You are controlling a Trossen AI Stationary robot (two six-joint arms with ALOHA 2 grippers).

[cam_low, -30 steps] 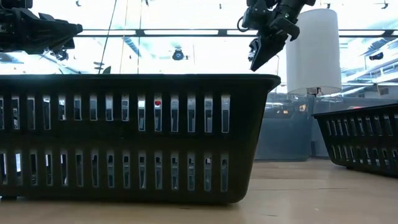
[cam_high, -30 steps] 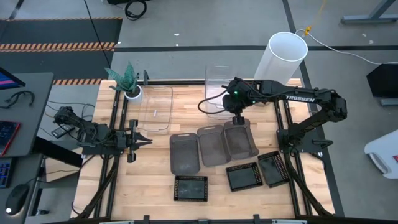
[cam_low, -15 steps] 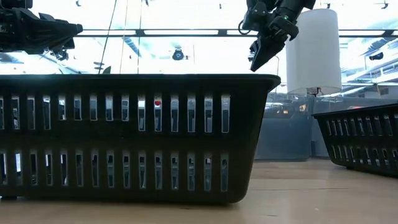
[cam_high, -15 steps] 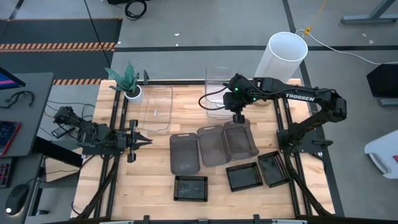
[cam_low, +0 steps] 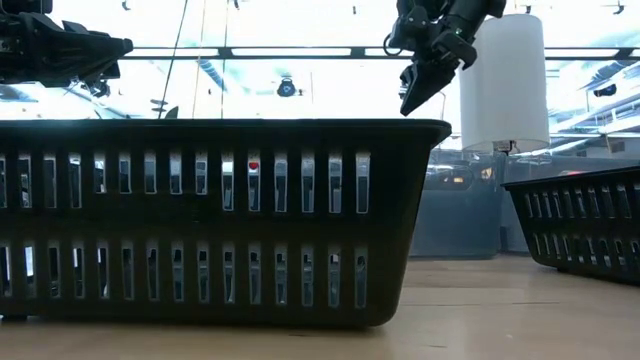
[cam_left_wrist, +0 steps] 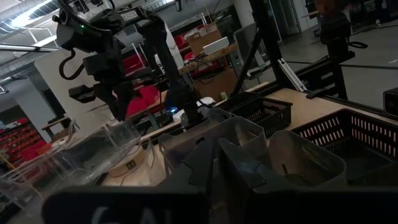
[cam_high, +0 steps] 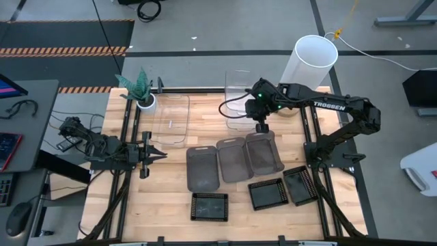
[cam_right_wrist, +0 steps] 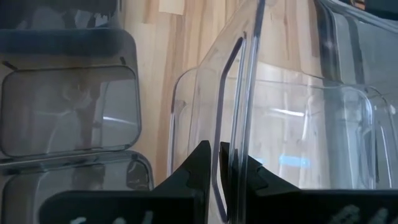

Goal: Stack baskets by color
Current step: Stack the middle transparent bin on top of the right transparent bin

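Clear basket [cam_right_wrist: 273,124] rim pinched between right gripper [cam_right_wrist: 216,163] fingers

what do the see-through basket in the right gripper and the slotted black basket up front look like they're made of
The clear basket looks like glossy transparent plastic: the wood shows through it and its walls catch bright reflections. The right gripper is shut on its rim. The black basket looks like matte moulded plastic, probably, given its even rows of identical slots.

high: even, bright | low: backlit, glare | left wrist: dim
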